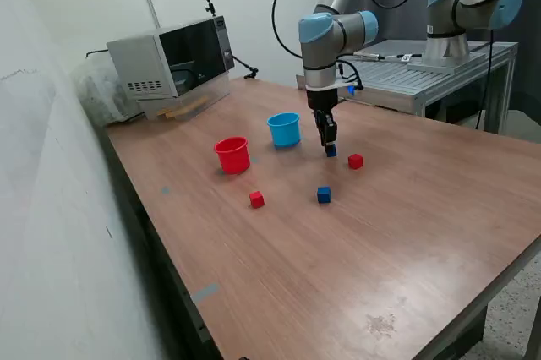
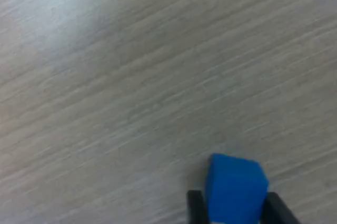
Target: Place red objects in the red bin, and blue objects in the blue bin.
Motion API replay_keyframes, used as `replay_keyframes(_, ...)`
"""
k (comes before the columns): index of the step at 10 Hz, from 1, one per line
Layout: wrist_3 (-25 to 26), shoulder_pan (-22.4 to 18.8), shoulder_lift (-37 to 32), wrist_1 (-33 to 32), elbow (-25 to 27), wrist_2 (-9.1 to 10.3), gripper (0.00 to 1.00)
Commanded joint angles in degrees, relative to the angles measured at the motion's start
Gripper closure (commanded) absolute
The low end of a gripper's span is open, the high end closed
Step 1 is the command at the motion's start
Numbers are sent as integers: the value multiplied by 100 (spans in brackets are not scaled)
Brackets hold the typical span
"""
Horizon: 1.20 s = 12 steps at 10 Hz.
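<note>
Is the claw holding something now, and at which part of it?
Yes: the claw grips one blue cube by two opposite side faces, at table level.

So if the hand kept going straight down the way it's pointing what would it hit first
Probably just the wooden table. The hand points straight down with a blue cube between its fingers, so that cube would touch the tabletop first; how far above it sits is unclear.

Even, bright indoor light with soft shadows; the wrist view is blurred, with pale glare
</note>
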<state>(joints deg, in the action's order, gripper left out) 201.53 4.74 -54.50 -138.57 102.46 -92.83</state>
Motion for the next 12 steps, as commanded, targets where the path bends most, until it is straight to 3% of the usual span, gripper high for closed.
replay_keyframes(1,-52,-25,0,31,11,-42,100)
replay_keyframes(3,-192,-34,-52,58,-6,-33,100)
replay_keyframes(5,-255,-34,-489,529,-24,-16,100)
replay_keyframes(9,-895,71,-1317,761,-7,-51,100)
replay_keyframes(11,-1036,867,-1388,779,11,-68,100)
replay_keyframes(12,-1046,1071,-1380,822,11,-60,100)
